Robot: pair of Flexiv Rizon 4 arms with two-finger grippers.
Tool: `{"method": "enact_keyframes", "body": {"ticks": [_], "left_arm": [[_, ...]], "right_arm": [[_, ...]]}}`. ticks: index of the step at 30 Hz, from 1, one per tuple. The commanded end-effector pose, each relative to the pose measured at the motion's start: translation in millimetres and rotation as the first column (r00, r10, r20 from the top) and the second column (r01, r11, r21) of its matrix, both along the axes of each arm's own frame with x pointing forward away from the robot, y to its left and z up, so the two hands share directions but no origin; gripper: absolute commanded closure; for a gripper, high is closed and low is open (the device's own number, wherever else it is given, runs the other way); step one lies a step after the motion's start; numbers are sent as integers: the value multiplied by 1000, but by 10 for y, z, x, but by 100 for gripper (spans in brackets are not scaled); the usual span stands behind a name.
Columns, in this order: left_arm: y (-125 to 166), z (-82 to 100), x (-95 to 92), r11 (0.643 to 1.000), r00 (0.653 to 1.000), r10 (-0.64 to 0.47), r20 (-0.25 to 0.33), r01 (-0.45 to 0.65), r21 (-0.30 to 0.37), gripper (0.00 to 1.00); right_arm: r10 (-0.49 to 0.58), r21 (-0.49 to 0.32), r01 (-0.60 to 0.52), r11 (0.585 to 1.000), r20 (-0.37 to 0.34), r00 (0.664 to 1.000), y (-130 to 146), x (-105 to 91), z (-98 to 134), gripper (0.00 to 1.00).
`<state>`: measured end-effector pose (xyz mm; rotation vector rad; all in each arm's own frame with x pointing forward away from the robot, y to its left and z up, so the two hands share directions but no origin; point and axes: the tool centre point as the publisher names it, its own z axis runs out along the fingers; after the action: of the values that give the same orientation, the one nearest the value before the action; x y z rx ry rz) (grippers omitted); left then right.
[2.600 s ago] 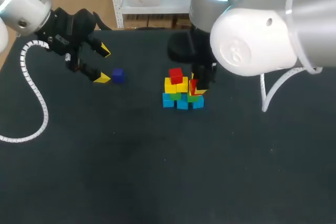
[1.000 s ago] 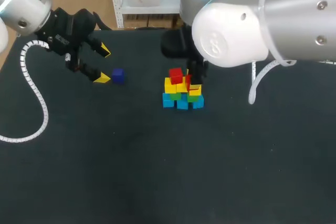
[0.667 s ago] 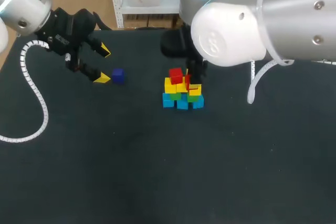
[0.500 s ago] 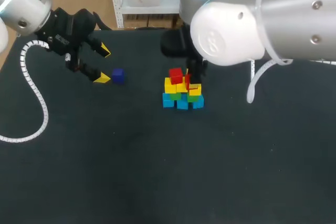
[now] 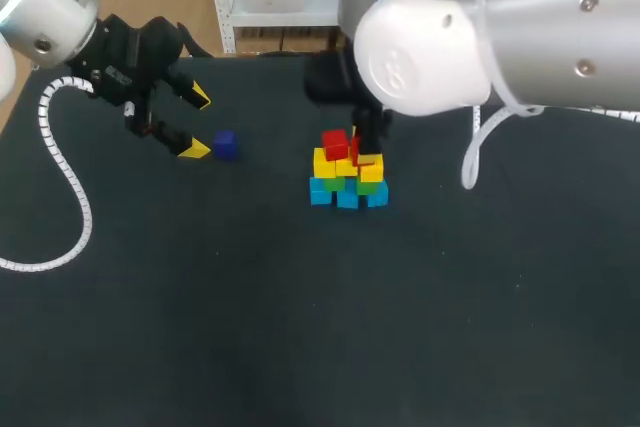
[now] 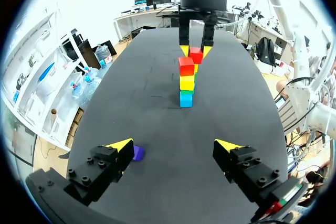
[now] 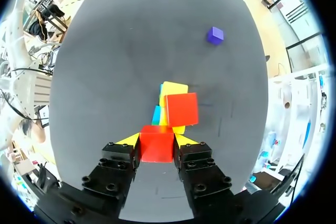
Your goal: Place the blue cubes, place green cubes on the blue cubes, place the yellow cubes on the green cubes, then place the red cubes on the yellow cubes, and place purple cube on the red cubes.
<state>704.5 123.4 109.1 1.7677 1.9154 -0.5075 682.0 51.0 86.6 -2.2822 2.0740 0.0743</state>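
On the dark table stands a cube stack: blue cubes (image 5: 345,196) at the bottom, green cubes (image 5: 368,188), yellow cubes (image 5: 333,164), and one red cube (image 5: 334,143) on top. My right gripper (image 5: 362,151) is shut on a second red cube (image 7: 157,144), held just above the yellow layer beside the placed red cube (image 7: 181,108). The left wrist view shows that grip (image 6: 196,55) behind the stack (image 6: 186,83). A purple cube (image 5: 224,144) lies off to the left. My left gripper (image 5: 197,123) stands open next to it, with the purple cube (image 6: 137,153) by one fingertip.
The stack sits near the middle of the black table (image 5: 300,327), the purple cube (image 7: 214,35) well apart from it. A white coiled cable (image 5: 70,197) hangs from my left arm over the table's left side.
My right arm has shifted slightly left with the red cube, closer to the red cube on the stack. The left arm and purple cube have stayed put.
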Motion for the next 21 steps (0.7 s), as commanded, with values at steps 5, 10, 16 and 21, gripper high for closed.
{"method": "enact_keyframes", "body": {"ticks": [5, 10, 16, 21], "left_arm": [[8, -9, -6, 1000, 1000, -2, 4, 2, -4, 0], [8, -9, -6, 1000, 1000, -2, 4, 2, -4, 0], [8, -9, -6, 1000, 1000, -2, 4, 2, -4, 0], [8, -9, -6, 1000, 1000, -2, 4, 2, -4, 0]], "right_arm": [[-1, -1, 1, 1000, -8, 1000, 6, 52, -7, 100], [-3, 0, 3, 1000, -11, 1000, -4, 73, -19, 100], [-3, 5, 3, 1000, -15, 1000, -1, 79, -38, 100], [-4, 7, 4, 1000, -16, 1000, -8, 100, -53, 100]]}}
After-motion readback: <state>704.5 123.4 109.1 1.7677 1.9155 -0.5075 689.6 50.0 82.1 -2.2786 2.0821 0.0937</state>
